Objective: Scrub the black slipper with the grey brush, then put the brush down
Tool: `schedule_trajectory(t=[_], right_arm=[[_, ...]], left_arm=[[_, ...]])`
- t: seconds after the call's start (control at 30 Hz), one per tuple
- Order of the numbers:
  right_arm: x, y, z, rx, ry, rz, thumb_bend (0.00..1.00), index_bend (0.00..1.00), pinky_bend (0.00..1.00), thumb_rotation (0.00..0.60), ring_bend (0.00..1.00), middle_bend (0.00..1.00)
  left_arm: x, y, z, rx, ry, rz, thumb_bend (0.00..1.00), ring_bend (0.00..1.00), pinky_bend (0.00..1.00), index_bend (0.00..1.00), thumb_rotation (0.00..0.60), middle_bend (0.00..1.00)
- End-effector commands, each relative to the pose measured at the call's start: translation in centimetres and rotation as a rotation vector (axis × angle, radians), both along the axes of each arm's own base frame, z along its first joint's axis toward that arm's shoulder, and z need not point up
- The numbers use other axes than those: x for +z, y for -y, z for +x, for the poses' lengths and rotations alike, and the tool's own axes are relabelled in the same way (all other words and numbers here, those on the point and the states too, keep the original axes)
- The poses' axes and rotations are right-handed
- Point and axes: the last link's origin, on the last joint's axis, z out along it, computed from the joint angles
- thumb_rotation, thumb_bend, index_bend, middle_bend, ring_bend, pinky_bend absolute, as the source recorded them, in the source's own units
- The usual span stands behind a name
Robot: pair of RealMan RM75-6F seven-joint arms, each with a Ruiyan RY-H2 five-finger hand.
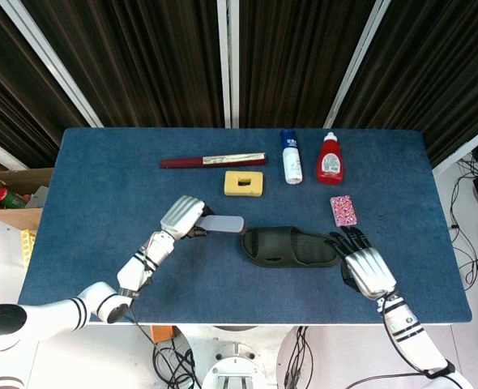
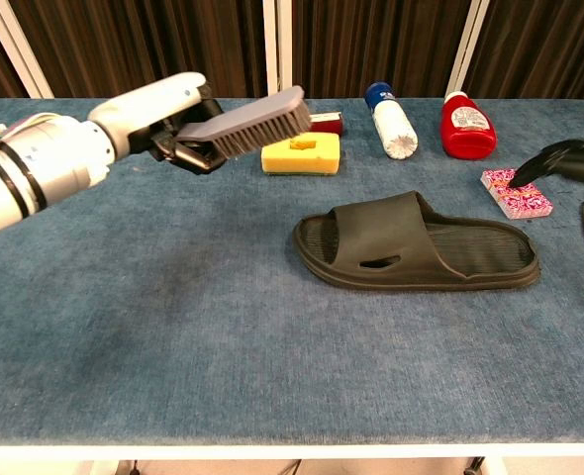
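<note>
Head view: left hand (image 1: 181, 217) clamped on handle of grey brush (image 1: 221, 224), held above blue table (image 1: 101, 186), brush tip just beside toe end of black slipper (image 1: 289, 246). Slipper lay flat near table middle. Right hand (image 1: 364, 266) held nothing, fingers spread, at slipper heel; contact not clear. Behind: yellow sponge (image 1: 244, 183), white bottle (image 1: 291, 157), red bottle (image 1: 330, 159), patterned box (image 1: 343, 211). Chest view: bristles (image 2: 262, 129) pointed down, off the table.
</note>
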Motion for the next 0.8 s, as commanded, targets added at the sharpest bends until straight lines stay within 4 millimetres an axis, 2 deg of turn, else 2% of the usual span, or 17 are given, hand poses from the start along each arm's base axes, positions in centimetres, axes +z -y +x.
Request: schedule_trajectory(t=[0.03, 0.17, 0.37, 0.57, 0.8], right_arm=[[-1.5, 0.5, 1.0, 0.015, -0.048, 0.067, 0.95, 0.25, 0.14, 0.6, 0.07, 0.21], [-2.4, 0.7, 1.0, -0.003, -0.094, 0.122, 1.0, 0.27, 0.15, 0.6, 0.08, 0.22], [-3.3, 0.6, 0.3, -0.051, -0.121, 0.162, 1.0, 0.29, 0.15, 0.6, 0.08, 0.22], [-3.2, 0.6, -0.2, -0.077, -0.123, 0.16, 1.0, 0.3, 0.16, 0.6, 0.08, 0.22], [-3.2, 0.5, -0.5, -0.083, -0.119, 0.161, 1.0, 0.3, 0.16, 0.6, 0.08, 0.22]], left_arm=[[-1.1, 0.4, 1.6, -0.02, -0.014, -0.031, 0.7, 1.0, 1.0, 1.0, 0.6, 1.0], [-1.9, 0.9, 2.3, -0.053, -0.037, -0.036, 0.7, 1.0, 1.0, 1.0, 0.6, 1.0], [-3.9, 1.5, 3.6, -0.114, -0.077, -0.026, 0.7, 1.0, 1.0, 1.0, 0.6, 1.0], [-5.8, 1.8, 5.1, -0.144, -0.11, -0.027, 0.7, 1.0, 1.0, 1.0, 0.6, 1.0], [-7.4, 1.1, 5.5, -0.127, -0.154, 0.005, 0.7, 1.0, 1.0, 1.0, 0.6, 1.0]])
